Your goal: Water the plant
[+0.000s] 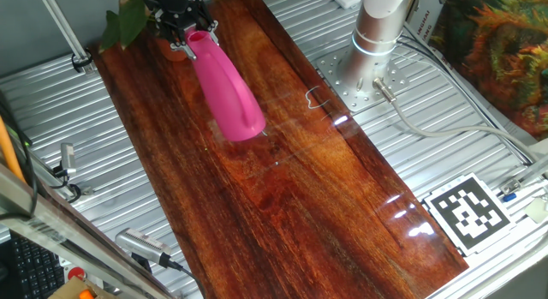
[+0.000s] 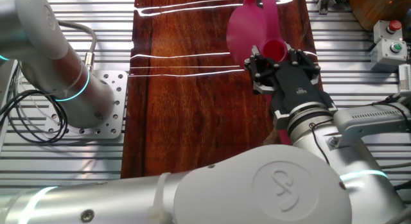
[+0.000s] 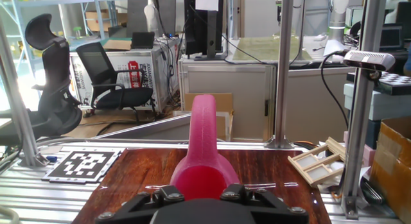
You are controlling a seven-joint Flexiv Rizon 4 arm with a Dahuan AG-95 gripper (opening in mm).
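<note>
Wooden tabletop [image 1: 282, 205]: claw [image 1: 190, 32] grips tilted watering can [image 1: 227, 89] beside plant [image 1: 126, 20].

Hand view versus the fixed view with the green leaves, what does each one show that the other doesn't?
Only the hand view shows the room beyond the table: office chairs, a cabinet and a small wooden frame. Only the fixed view shows the plant leaves at the board's far end and the arm's base. Both show the pink watering can at the gripper, the wooden board and the black-and-white marker.
</note>
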